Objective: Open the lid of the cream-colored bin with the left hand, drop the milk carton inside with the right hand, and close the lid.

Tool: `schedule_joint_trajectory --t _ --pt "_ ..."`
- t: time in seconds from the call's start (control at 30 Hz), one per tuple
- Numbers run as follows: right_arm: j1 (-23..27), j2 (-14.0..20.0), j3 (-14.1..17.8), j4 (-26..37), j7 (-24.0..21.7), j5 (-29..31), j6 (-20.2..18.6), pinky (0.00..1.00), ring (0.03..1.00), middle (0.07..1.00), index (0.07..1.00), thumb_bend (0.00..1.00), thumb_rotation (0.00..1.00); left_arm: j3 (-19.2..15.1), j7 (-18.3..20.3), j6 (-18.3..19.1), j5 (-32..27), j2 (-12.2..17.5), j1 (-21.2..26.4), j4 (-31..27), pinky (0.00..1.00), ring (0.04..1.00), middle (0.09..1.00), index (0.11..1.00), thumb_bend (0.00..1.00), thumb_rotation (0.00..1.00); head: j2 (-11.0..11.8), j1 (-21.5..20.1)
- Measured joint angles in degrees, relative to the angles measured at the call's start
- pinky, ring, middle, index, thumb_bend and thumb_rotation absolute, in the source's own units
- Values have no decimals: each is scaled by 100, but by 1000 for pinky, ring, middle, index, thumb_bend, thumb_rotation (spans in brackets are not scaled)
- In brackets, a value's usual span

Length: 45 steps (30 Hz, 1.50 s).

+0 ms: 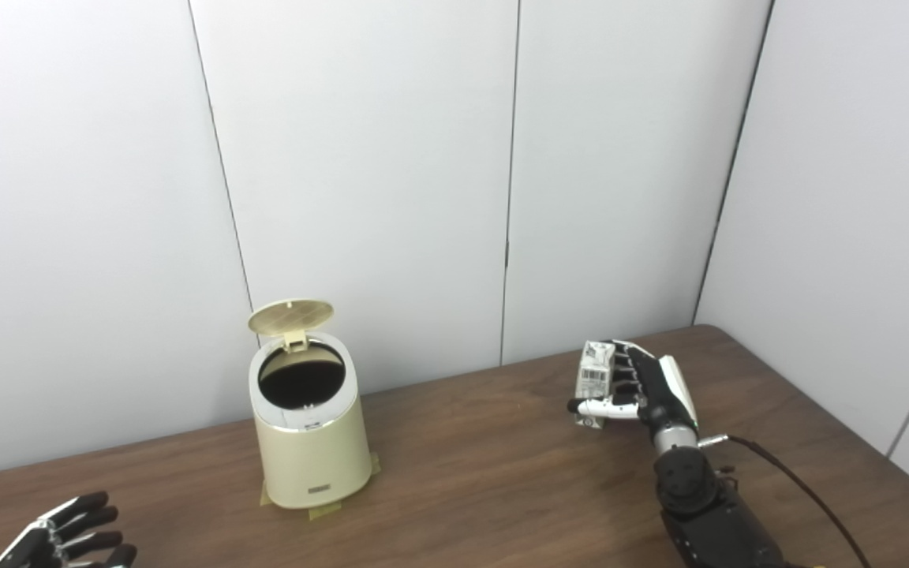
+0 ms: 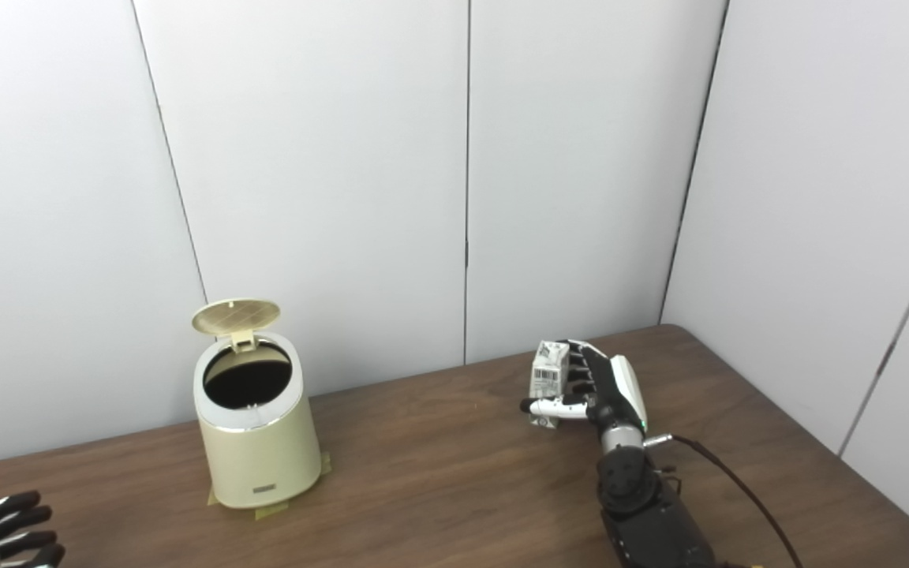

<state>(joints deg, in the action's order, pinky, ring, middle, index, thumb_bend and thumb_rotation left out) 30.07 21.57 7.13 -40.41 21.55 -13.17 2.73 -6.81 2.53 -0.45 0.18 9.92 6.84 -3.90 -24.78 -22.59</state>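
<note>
The milk carton (image 1: 594,383) is gripped upright on the counter (image 1: 486,481) by the right hand (image 1: 644,390), well apart from the cream-colored bin (image 1: 308,430), whose lid (image 1: 290,315) is raised. The left hand (image 1: 60,540) is held empty, fingers spread.

Both head cameras look down and forward over the table (image 1: 502,481) toward the panelled wall (image 1: 360,158). The right eye view sits slightly rightward, so the shared scene appears shifted left.
</note>
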Motion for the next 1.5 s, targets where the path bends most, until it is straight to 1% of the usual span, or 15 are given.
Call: schedule_joint_trajectory --t 0.07,0.13,0.33,0.43,0.57,0.63,0.77,0.83,0.87,0.93,1.03,1.17,1.27,1.4,1.5 --pt "27 -30 -8 -80 227 -98 73 302 347 422 536 521 0 2 2 49 -4 -3 -2 -20 539 676 734 735 472 0 0 0" --pt "26 -37 -26 -106 334 -135 160 306 349 423 536 520 0 8 5 70 2 -2 -3 -21 534 672 735 740 464 0 0 0" --pt "25 -63 -36 -141 530 -174 224 325 370 434 537 520 0 15 9 168 -21 -7 -3 -37 539 680 747 742 465 0 -9 0" --pt "24 -65 -52 -163 565 -185 259 333 379 435 537 521 0 35 -2 193 22 -16 -3 -58 544 677 746 741 458 0 9 61" --pt "14 -101 -55 -102 564 -177 351 341 388 448 528 523 0 46 -29 194 62 -42 -2 -60 522 658 731 734 465 0 35 193" --pt "-64 -152 -53 260 524 -156 326 335 389 454 525 523 0 57 -33 194 64 -51 -2 -60 532 665 737 738 458 0 44 246" --pt "-197 -362 -153 1541 381 -207 147 326 381 447 527 523 0 72 -33 194 64 -59 -3 -60 540 673 746 745 451 0 35 439" --pt "-173 -461 -228 2055 275 -225 150 321 376 451 519 525 0 93 -33 194 64 -74 -2 -60 539 671 745 741 456 0 26 492" --pt "-146 -485 -269 2197 232 -233 186 319 375 451 518 525 0 99 -33 194 64 -87 -2 -60 540 672 745 741 456 0 26 527" --pt "-101 -501 -325 2434 76 -267 166 313 369 444 524 523 0 114 -33 194 66 -108 -3 -60 545 673 748 742 454 0 17 589" --pt "-92 -562 -385 2866 -191 -306 -137 308 361 437 526 523 0 120 -39 194 96 -107 -9 -60 535 661 733 732 466 0 9 747" --pt "25 -729 -510 3142 -530 -321 -358 307 354 436 527 523 0 162 -60 189 213 -132 -9 -56 525 649 715 716 502 0 9 1054" --pt "98 -864 -571 3417 -797 -306 -643 315 363 442 522 524 0 189 -89 134 256 -178 -10 19 518 640 703 702 529 0 0 1283" --pt "204 -1085 -645 3719 -997 -306 -885 328 381 454 517 525 0 258 -168 -63 312 -229 -6 229 509 632 695 699 550 0 0 1485" --pt "254 -1233 -723 3847 -1144 -296 -942 313 363 445 521 524 0 289 -205 -196 318 -262 -6 313 501 616 680 698 559 14 0 1713"
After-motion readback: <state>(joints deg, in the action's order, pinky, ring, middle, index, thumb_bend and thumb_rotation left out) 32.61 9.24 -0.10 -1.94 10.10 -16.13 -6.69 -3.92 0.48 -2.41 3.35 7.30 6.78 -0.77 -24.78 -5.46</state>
